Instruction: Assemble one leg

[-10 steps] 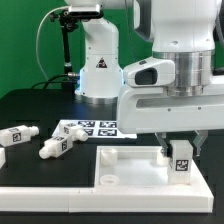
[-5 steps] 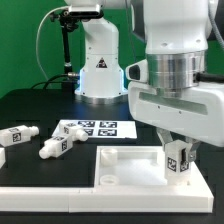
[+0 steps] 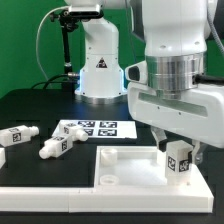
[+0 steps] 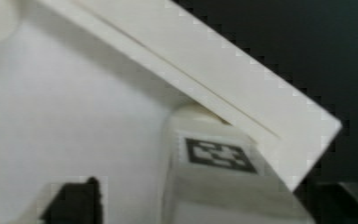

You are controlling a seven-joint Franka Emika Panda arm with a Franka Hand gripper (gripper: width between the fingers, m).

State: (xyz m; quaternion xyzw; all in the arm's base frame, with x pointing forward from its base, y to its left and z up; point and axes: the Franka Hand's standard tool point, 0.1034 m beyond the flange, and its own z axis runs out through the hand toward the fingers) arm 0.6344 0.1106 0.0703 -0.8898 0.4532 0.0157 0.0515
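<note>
One leg (image 3: 179,158) is standing upright on the near white panel (image 3: 120,165), the gripper (image 3: 176,146) opening around it, while four more legs (image 3: 54,147) are lying on the black table (image 3: 40,110) beside the marker board (image 3: 87,129).

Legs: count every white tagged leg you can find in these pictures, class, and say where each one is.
5, perhaps more hidden. One leg stands on the panel between the fingers. Four lie on the table at the exterior view's left: two by the marker board, two further left.
</note>
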